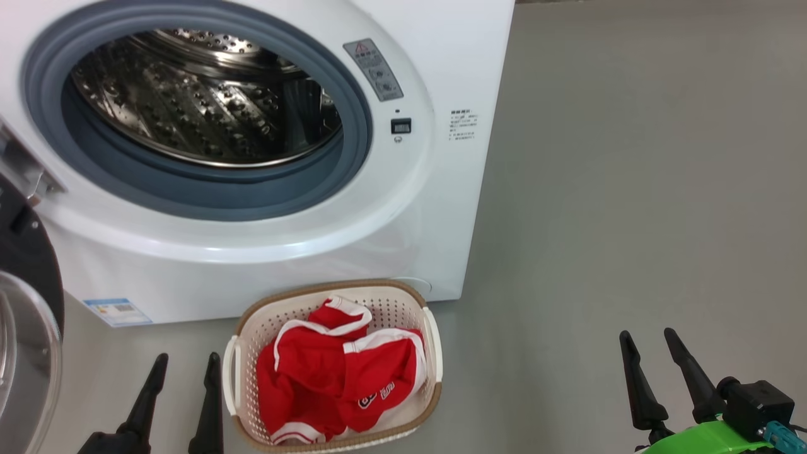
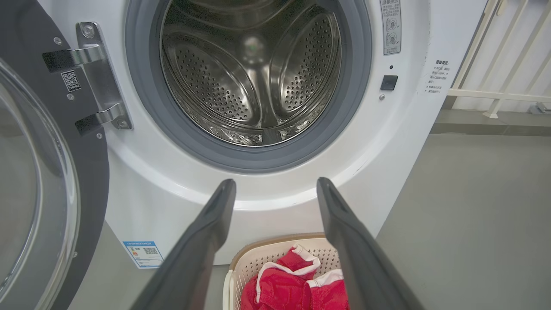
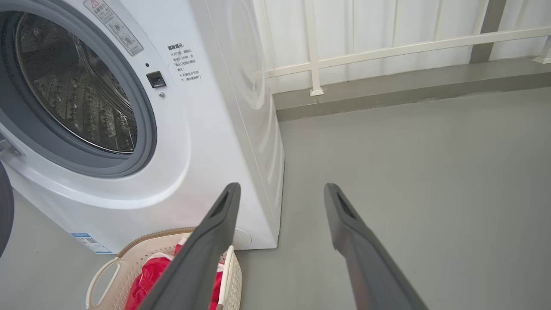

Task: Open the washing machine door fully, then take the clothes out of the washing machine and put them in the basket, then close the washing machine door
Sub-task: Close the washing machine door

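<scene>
- Red white-trimmed clothes (image 1: 340,372) are lying in the cream perforated plastic basket (image 1: 328,288).
- Dark-fingered left gripper (image 1: 188,356) and right gripper (image 1: 647,333) are hanging released, empty, flanking that basket.

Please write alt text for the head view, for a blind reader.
Red clothes lie in the basket before the washing machine, whose door stands open at left. The left hand and right hand, both open, show below.
</scene>
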`<state>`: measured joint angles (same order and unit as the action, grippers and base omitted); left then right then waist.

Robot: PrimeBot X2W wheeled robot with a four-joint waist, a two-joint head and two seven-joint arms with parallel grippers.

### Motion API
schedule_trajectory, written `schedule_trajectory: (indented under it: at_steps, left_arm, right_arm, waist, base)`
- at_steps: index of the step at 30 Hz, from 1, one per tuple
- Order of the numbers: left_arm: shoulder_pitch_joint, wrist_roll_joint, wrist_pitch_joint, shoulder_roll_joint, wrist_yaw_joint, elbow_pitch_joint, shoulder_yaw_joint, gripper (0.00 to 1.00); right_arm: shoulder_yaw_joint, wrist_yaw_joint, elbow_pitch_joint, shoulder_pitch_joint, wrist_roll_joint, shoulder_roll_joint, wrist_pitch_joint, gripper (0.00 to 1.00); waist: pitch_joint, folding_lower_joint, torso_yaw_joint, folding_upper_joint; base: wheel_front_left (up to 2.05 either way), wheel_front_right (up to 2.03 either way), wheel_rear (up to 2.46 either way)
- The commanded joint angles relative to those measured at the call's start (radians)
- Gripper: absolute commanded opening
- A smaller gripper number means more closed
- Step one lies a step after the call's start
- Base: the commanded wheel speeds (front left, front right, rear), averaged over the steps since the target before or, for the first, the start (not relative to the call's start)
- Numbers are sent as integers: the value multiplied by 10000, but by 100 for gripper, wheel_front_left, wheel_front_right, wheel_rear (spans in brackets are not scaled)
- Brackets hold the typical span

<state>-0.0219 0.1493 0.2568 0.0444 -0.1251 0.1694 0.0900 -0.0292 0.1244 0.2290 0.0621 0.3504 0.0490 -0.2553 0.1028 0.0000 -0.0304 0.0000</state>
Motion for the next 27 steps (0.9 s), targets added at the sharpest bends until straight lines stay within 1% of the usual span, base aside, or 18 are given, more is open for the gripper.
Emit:
schedule_trajectory:
  at_steps: [1, 7, 19, 23, 27]
  left_arm:
    - [239, -14, 49, 61, -56, -291, 335, 100]
    - [251, 62, 49, 60, -56, -277, 419, 100]
    - [330, 120, 49, 59, -56, -273, 393, 100]
    - [418, 212, 49, 59, -56, -164, 359, 100]
    - [480, 435, 49, 59, 58, -122, 201, 100]
  right_arm:
    - [202, 63, -260, -230, 9, 77, -65, 100]
    - [180, 63, -265, -234, 11, 68, -65, 100]
    - [168, 63, -269, -235, -21, 48, -65, 100]
    - [144, 63, -292, -263, -61, 46, -65, 100]
    - [219, 63, -280, -326, -103, 113, -65, 100]
  waist:
    - [37, 0, 14, 0]
    - [66, 0, 9, 0]
    - [114, 0, 97, 0]
    - [178, 0, 323, 0]
    - [247, 0, 782, 0]
  base:
    - [-108, 108, 0]
    - [-68, 68, 0]
    - [-3, 3, 0]
    - [0, 0, 0]
    - [0, 0, 0]
